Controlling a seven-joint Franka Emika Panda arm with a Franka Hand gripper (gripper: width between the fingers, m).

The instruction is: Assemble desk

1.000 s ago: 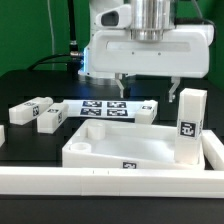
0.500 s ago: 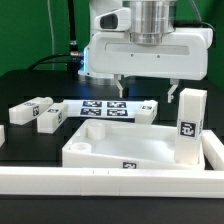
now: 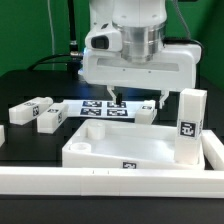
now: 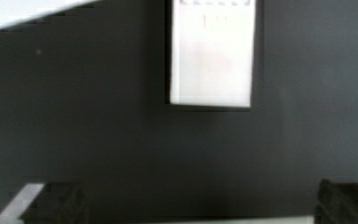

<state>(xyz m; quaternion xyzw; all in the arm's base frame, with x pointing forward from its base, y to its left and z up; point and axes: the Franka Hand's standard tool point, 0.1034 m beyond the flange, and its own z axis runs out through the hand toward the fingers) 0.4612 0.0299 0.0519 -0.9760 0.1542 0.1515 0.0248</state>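
Pincer (image 3: 138, 98) hangs open and empty above the leg (image 3: 147, 110) lying on the counter (image 3: 40, 80) at twelve o'clock of the slab (image 3: 130, 150) in the exterior view; leg sits outside its gap, so straight descent risks striking or skewing it.

Large white plastic rectangular slab (image 3: 120, 150) lies front centre on the black table (image 3: 30, 85), just behind the long white border rail (image 3: 100, 185). One short square white leg (image 3: 190, 125) stands upright at the slab's end on the exterior view's right. Two lying legs (image 3: 30, 108) (image 3: 50, 118) sit side by side to the slab's left. The marker board (image 3: 100, 107) is behind the slab. A fourth leg (image 3: 146, 110) lies at the board's right end, under the gripper (image 3: 136, 100).
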